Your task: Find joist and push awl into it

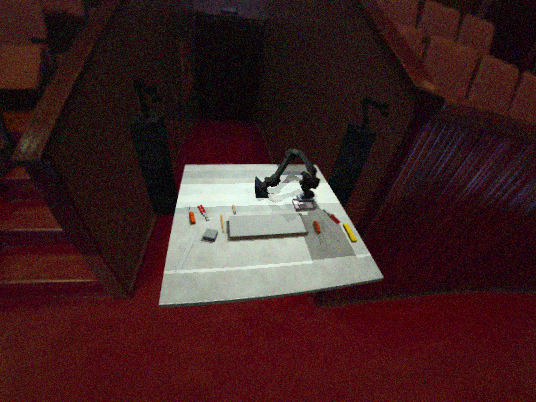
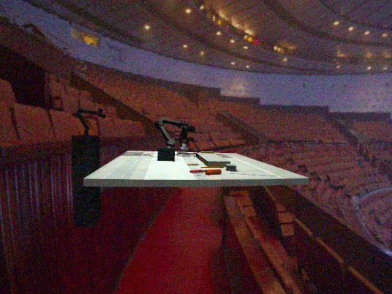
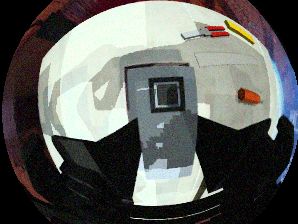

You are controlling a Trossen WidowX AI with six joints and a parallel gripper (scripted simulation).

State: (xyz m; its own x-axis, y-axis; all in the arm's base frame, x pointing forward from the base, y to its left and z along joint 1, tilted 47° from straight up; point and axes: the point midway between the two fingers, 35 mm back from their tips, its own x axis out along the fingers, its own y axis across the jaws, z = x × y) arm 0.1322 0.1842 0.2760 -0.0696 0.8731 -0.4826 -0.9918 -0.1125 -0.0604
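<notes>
My gripper (image 1: 306,196) (image 3: 165,117) is shut on the stud finder (image 3: 142,105), a grey body with a dark square window. It is low over the tray (image 1: 295,206), behind the panel's right part. The stud finder covers most of the tray in the wrist view; I cannot tell whether they touch. The grey floor panel (image 1: 267,226) (image 2: 213,161) lies flat mid-table. An orange-handled tool (image 1: 317,227) (image 3: 249,95) lies at its right, and another orange-handled tool (image 1: 192,218) (image 2: 213,171) at the far left. I cannot tell which is the awl. The joist is hidden.
A red-handled tool (image 1: 335,219) (image 3: 217,34) and a yellow bar (image 1: 350,233) (image 3: 239,31) lie at the right. Red-handled pliers (image 1: 201,210), a yellow stick (image 1: 222,223) and a grey block (image 1: 210,235) lie left of the panel. A black box (image 1: 261,187) (image 2: 166,154) stands behind it.
</notes>
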